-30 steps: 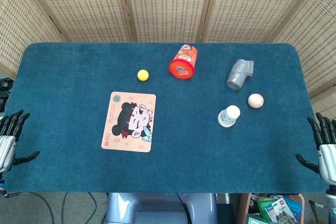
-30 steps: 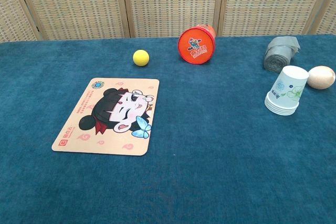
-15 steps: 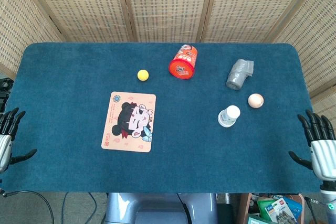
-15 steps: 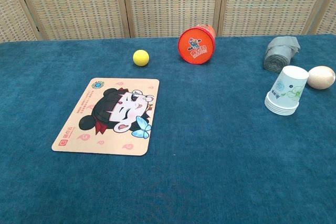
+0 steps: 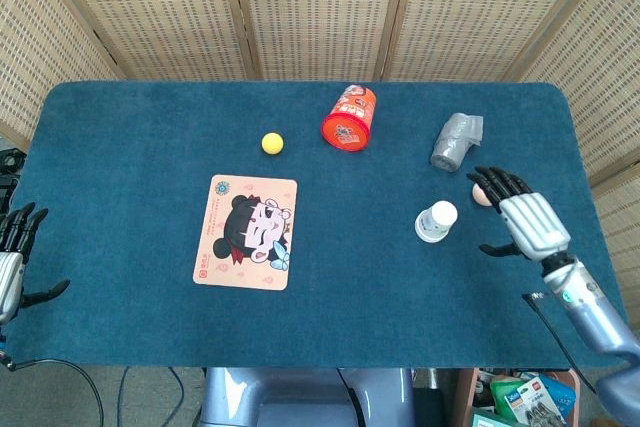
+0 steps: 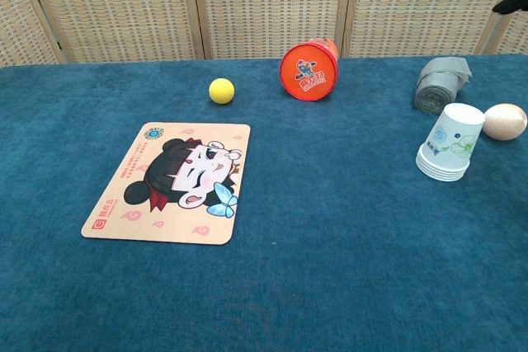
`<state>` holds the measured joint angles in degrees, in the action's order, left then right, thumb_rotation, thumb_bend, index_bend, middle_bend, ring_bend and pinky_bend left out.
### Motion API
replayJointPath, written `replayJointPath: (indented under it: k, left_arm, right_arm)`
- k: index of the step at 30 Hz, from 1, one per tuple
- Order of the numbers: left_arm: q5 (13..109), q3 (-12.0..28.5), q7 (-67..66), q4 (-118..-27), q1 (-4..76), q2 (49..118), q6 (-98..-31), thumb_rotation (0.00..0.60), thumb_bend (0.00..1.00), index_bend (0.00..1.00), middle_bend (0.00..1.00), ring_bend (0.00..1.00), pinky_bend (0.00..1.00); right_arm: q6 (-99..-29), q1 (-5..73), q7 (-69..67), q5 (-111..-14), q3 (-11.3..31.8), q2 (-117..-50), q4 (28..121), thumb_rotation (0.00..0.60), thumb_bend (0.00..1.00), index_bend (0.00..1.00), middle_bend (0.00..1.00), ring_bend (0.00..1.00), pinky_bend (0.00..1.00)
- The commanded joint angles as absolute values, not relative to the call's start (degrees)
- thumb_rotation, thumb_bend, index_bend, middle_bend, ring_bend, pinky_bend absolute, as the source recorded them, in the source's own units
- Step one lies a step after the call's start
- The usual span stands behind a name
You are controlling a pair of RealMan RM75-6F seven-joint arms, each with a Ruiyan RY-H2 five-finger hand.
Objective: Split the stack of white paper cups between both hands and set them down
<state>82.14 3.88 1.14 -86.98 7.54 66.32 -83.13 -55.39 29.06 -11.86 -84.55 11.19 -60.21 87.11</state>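
Since a moment ago the right hand [image 5: 525,219] has swung in from the table's right edge and now hovers with fingers spread, empty, just right of the stack of white paper cups [image 5: 436,221], partly over one tan egg [image 5: 481,191]. One left hand [image 5: 12,263] has barely shifted at the left edge, fingers apart, holding nothing. One dark blue cloth-covered table [image 5: 140,157] carries one rectangular cartoon-printed mat [image 5: 246,232], one orange printed canister lying on its side [image 5: 349,117], one grey crumpled roll [image 5: 455,141], the single upside-down cup stack standing at right, and one small yellow ball [image 5: 272,143].
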Motion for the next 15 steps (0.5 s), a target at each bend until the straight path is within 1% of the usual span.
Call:
replayJointPath:
  k: [1,3,7,11,15]
  left_arm:
    - [81.86,3.95,0.87,-86.76,7.65,66.54,-82.80,0.600,0.06,0.00,0.00,0.00,0.00]
    - [81.73,3.98,0.70,-86.64,7.69,66.64,-82.63,0.600,0.06,0.00,0.00,0.00,0.00]
    - [81.26,4.09,0.16,-86.64,7.78,66.63,-82.19,0.600,0.06,0.00,0.00,0.00,0.00]
    - [80.97,4.27,0.05,-86.86,7.74,66.48,-82.12,0.600,0.06,0.00,0.00,0.00,0.00]
    - [80.58,4.36,-0.13,-86.72,7.92,66.59,-81.53,0.600,0.06,0.00,0.00,0.00,0.00]
  right_arm:
    - [-46.72,35.49,-9.32,-77.15,12.91,-63.89,83.56,0.600,0.02,0.12,0.17,0.06,0.22]
    - [-45.27,36.44,-7.90,-75.45,12.83,-65.54,82.18,0.600,0.03,0.13,0.18,0.07,0.24]
    - [-43.28,37.96,-4.78,-72.41,12.22,-69.36,78.97,0.600,0.07,0.15,0.22,0.13,0.30]
    - [-42.45,38.59,-3.33,-71.33,11.23,-71.29,77.46,0.600,0.10,0.17,0.25,0.17,0.33]
    - [-41.83,39.20,-4.25,-71.68,10.70,-72.77,77.13,0.600,0.11,0.19,0.27,0.18,0.34]
